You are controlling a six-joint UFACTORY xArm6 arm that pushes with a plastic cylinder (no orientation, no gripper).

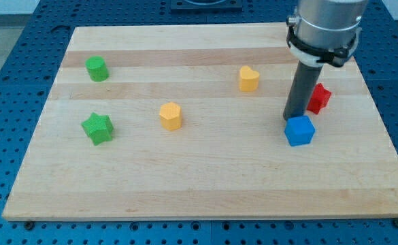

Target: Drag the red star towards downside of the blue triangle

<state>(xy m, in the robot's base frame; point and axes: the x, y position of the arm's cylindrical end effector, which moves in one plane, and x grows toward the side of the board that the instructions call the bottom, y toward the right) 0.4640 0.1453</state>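
Observation:
The red star (318, 98) lies at the view's right on the wooden board (205, 177), partly hidden behind the dark rod. A blue cube sits just below and left of the red star. My tip (293, 118) rests on the board touching the blue block's top left edge, just left of the red star.
A yellow heart-like block (249, 79) lies at the upper middle. A yellow hexagon block (171, 116) lies at the centre left. A green round block (97, 69) is at the upper left and a green star (98, 128) below it. The board's right edge (382, 129) is close.

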